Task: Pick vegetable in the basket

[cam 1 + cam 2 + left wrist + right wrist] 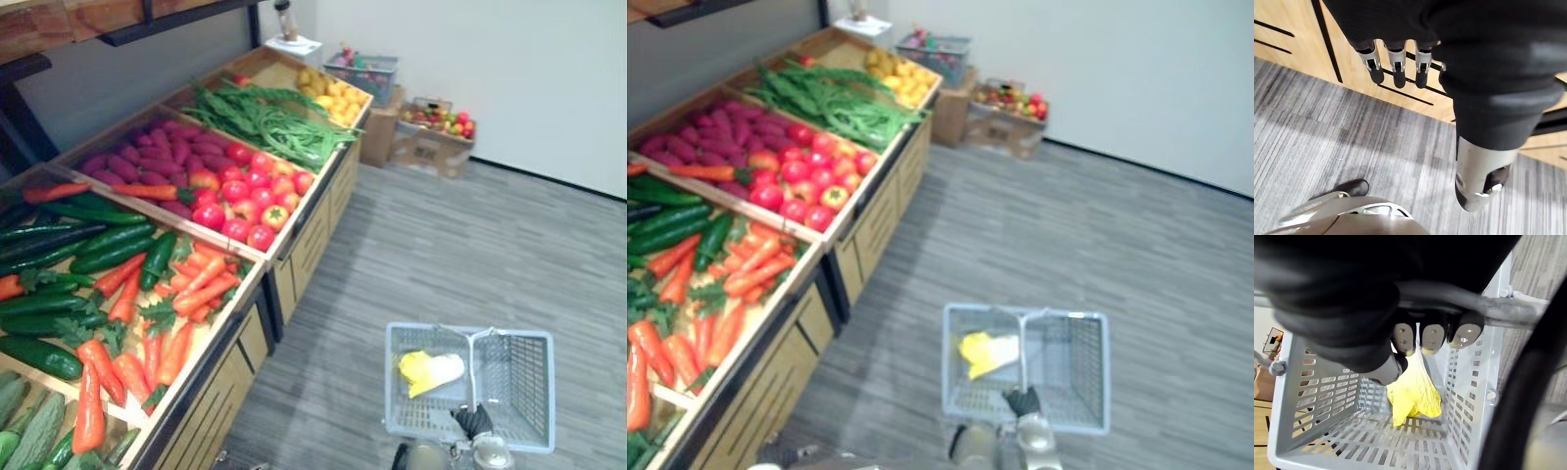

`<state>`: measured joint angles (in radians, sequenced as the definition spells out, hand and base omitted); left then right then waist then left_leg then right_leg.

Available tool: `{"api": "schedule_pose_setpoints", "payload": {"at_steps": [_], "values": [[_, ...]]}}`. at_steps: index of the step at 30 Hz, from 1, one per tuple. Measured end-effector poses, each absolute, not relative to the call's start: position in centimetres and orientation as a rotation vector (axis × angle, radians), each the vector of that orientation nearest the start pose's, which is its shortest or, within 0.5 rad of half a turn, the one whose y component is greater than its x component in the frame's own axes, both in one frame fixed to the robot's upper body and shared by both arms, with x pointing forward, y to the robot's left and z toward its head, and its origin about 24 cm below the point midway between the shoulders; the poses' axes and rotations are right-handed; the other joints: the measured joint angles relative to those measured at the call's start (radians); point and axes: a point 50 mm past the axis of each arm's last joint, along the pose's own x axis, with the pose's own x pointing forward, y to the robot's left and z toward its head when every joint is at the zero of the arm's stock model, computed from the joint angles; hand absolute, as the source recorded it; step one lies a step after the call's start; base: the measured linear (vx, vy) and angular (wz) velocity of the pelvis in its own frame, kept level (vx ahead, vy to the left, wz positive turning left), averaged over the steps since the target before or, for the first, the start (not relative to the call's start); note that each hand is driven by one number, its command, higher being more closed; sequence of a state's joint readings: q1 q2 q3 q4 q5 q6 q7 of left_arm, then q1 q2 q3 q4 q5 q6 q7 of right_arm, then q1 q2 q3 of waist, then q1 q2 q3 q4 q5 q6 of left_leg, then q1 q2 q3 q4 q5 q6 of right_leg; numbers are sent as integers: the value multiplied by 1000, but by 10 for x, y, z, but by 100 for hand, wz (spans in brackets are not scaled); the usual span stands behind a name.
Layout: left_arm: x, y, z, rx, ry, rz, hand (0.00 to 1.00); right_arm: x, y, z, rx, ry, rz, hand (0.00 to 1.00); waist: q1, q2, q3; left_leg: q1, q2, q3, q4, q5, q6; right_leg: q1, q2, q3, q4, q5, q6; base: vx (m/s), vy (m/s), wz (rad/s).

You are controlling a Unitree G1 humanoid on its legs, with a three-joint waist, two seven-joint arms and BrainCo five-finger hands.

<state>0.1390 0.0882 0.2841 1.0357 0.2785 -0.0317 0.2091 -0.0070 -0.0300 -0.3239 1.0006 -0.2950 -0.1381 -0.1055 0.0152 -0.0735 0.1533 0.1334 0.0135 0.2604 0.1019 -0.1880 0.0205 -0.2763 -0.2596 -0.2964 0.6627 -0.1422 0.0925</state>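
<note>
A grey plastic basket (519, 377) hangs low over the floor at my right. My right hand (1430, 335) is shut on its handle (1498, 311), fingers curled round the bar; the hand also shows in the eye views (474, 421). A yellow vegetable (429, 370) lies inside the basket against its left wall (1413, 396). My left hand (1397, 68) hangs beside the wooden front of the vegetable stand (1298, 54), fingers straight and holding nothing. On the stand to my left lie carrots (201, 284), cucumbers (98, 240) and tomatoes (245, 201).
Further along the stand are purple sweet potatoes (147, 152), green beans (265, 117) and yellow fruit (338, 98). Cardboard boxes of produce (431, 137) and a crate (362, 69) stand by the back wall. Grey striped floor (470, 255) stretches to the right of the stand.
</note>
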Motion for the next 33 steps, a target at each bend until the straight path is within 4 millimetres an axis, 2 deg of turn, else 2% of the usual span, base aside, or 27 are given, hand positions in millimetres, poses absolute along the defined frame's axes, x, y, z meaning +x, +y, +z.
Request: {"api": "schedule_pose_setpoints", "payload": {"at_steps": [2, 3, 4, 5, 6, 7, 8, 10, 11, 13, 15, 16, 17, 18, 19, 20, 21, 22, 23, 24, 25, 28, 30, 32, 33], "values": [[67, 228, -159, 264, 1142, 389, 0, 142, -205, -141, -161, 875, -267, 100, 3, 18, 11, 30, 32, -44, 6, -34, -33, 10, 37, 30, -289, 29, 14, 387, -278, 71], [65, 228, -159, 259, 1147, 396, 0, 142, -203, -141, -154, 877, -267, 100, 3, 17, 12, 35, 41, -54, 13, -46, -45, 15, 42, 42, -352, 51, 13, 396, -412, 47], [63, 229, -159, 246, 1151, 416, 0, 141, -200, -142, -147, 881, -264, 100, 9, 10, 15, 47, 57, -75, 35, -79, -73, 29, 43, 80, -445, 87, 19, 331, -401, 42], [63, 230, -159, 240, 1151, 427, 0, 139, -199, -143, -144, 887, -261, 100, 14, 2, 15, 53, 69, -91, 60, -114, -93, 42, 38, 99, -477, 133, 22, 415, -534, 48], [63, 227, -160, 227, 1154, 427, 0, 138, -201, -143, -147, 896, -264, 100, 17, 5, 16, 69, 105, -110, 73, -141, -127, 53, 68, 92, -438, 198, 15, 274, -388, 39], [62, 224, -161, 217, 1155, 426, 0, 138, -203, -143, -148, 896, -271, 100, 15, 30, 15, 72, 129, -114, 72, -144, -133, 51, 87, 78, -408, 161, 11, 338, -438, 36], [66, 218, -161, 197, 1143, 421, 0, 140, -208, -141, -155, 889, -284, 100, 17, 58, 14, 72, 161, -129, 61, -142, -135, 21, 114, 82, -326, 83, 6, 289, -388, 40], [68, 213, -161, 177, 1137, 408, 0, 140, -215, -138, -158, 877, -307, 100, 13, 69, 15, 78, 177, -200, 34, -119, -147, -22, 140, 119, -187, -42, -11, 324, -437, 66], [67, 213, -162, 163, 1139, 421, 0, 137, -216, -139, -159, 884, -310, 100, 18, 70, 14, 76, 179, -247, 35, -94, -131, -14, 135, 97, -158, -80, -20, 271, -342, 70], [68, 213, -162, 161, 1137, 423, 0, 135, -218, -140, -169, 894, -308, 100, 17, 76, 8, 44, 191, -310, 43, -52, -124, 7, 132, 45, -157, -105, -27, 259, -294, 86], [71, 213, -161, 143, 1125, 438, 0, 125, -223, -143, -172, 929, -325, 100, 7, 94, -12, -31, 211, -403, 38, 10, -120, 27, 105, -44, -154, -92, -54, 299, -241, 161], [73, 213, -160, 130, 1116, 447, 0, 122, -225, -144, -166, 938, -339, 100, 6, 93, -15, -51, 207, -420, 35, 40, -115, 30, 94, -44, -142, -89, -61, 281, -137, 209], [76, 214, -158, 124, 1097, 458, 0, 118, -229, -145, -141, 952, -376, 100, -1, 82, -16, -72, 196, -423, 26, 116, -102, 24, 62, -47, -72, -83, -85, 214, -122, 187], [81, 215, -157, 113, 1082, 476, 0, 120, -232, -143, -135, 940, -393, 100, -9, 80, -13, -90, 197, -416, 31, 149, -78, -22, 41, -36, 37, -66, -113, 171, -153, 222], [76, 216, -159, 115, 1105, 487, 0, 121, -235, -141, -155, 929, -402, 100, -22, 74, -21, -125, 234, -348, 54, 155, -99, 21, 85, -11, -200, -67, -70, 71, -167, 185], [78, 219, -159, 122, 1110, 482, 0, 120, -240, -141, -187, 936, -393, 100, -12, 91, -3, -139, 260, -274, 74, 147, -121, 74, 91, -66, -262, -62, -79, 40, -116, 170], [80, 217, -159, 128, 1108, 465, 0, 118, -245, -141, -226, 948, -384, 100, -8, 90, -8, -166, 276, -168, 81, 151, -123, 84, 77, -112, -261, -55, -85, 94, -96, 154], [81, 218, -159, 143, 1104, 454, 0, 116, -252, -140, -245, 960, -389, 100, -13, 83, -4, -166, 260, -31, 66, 164, -140, 113, 49, -163, -265, -55, -86, 108, -57, 140], [81, 218, -159, 151, 1108, 448, 0, 114, -254, -141, -246, 971, -393, 100, -17, 83, -4, -165, 247, 27, 49, 165, -142, 132, 38, -185, -273, -55, -85, 117, -45, 155], [80, 217, -159, 159, 1110, 443, 0, 110, -258, -142, -234, 990, -410, 100, -21, 85, -4, -156, 214, 87, 10, 189, -161, 169, 27, -226, -294, -55, -85, 73, 8, 133], [79, 216, -159, 159, 1113, 444, 0, 109, -258, -142, -208, 1000, -426, 100, -22, 86, -3, -146, 183, 88, -42, 224, -162, 192, 31, -255, -312, -55, -85, 62, 34, 119], [79, 218, -159, 163, 1117, 443, 0, 110, -253, -145, -187, 1008, -422, 100, -17, 95, -9, -149, 171, 52, -123, 234, -159, 197, 49, -298, -344, -46, -69, 8, 80, 74], [77, 219, -160, 175, 1128, 432, 0, 116, -243, -146, -165, 1007, -399, 100, -9, 77, 1, -160, 150, 19, -142, 239, -152, 219, 46, -311, -391, -25, -36, -31, 137, 43], [75, 220, -161, 185, 1135, 417, 0, 115, -239, -148, -156, 1013, -393, 100, -9, 73, 2, -162, 130, -3, -146, 243, -146, 247, 41, -314, -434, -8, -10, -41, 120, 36], [74, 223, -161, 280, 1148, 302, 0, 124, -217, -151, -167, 1015, -282, 100, -15, 62, 4, -146, 99, -22, -199, 263, -114, 287, 74, -306, -555, 61, 10, -31, 90, 18]]}}
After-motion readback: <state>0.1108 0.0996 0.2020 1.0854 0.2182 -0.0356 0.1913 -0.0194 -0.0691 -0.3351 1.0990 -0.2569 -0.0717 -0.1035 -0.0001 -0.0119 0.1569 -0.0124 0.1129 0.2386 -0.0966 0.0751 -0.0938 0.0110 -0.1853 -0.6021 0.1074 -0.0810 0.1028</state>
